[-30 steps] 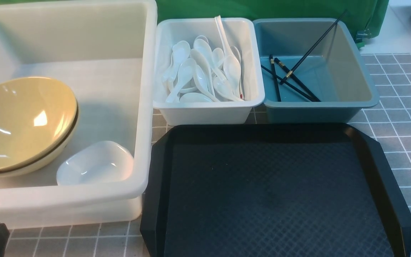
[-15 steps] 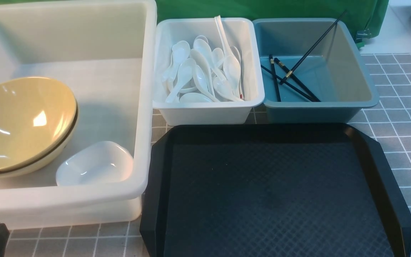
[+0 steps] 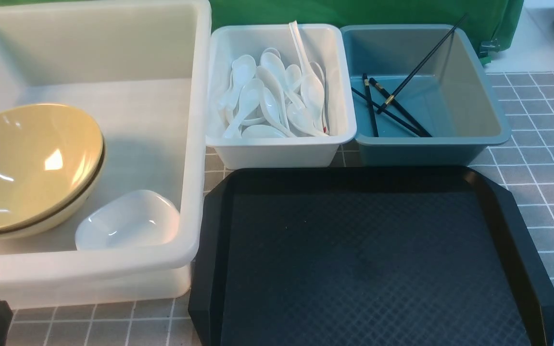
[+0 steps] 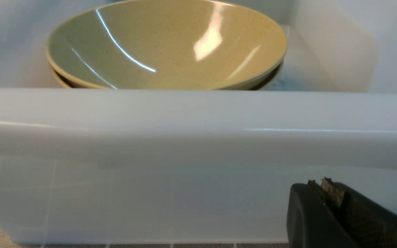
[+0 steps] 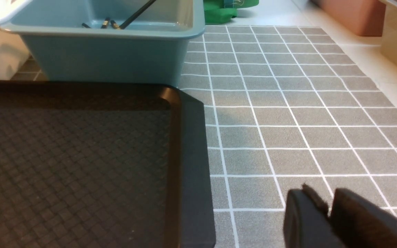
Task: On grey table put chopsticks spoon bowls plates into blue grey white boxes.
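Note:
Stacked yellow-tan bowls (image 3: pixel 27 166) and a small white plate (image 3: pixel 128 221) lie in the large translucent box (image 3: pixel 195 144) on the left. Several white spoons (image 3: pixel 277 98) fill the small white box (image 3: pixel 282 151). Black chopsticks (image 3: pixel 392 103) lie in the blue-grey box (image 3: pixel 431 149). My left gripper (image 4: pixel 322 186) is shut and empty, low outside the large box's near wall (image 4: pixel 198 144), with the bowls (image 4: pixel 167 44) beyond it. My right gripper (image 5: pixel 326 199) is partly open and empty above the grey table (image 5: pixel 288 113), right of the tray.
A black octagonal textured tray (image 3: pixel 368 259) lies in front of the two small boxes and shows nothing on it. Its right rim (image 5: pixel 191 155) is beside my right gripper. Green cloth (image 3: pixel 354 12) hangs behind the boxes.

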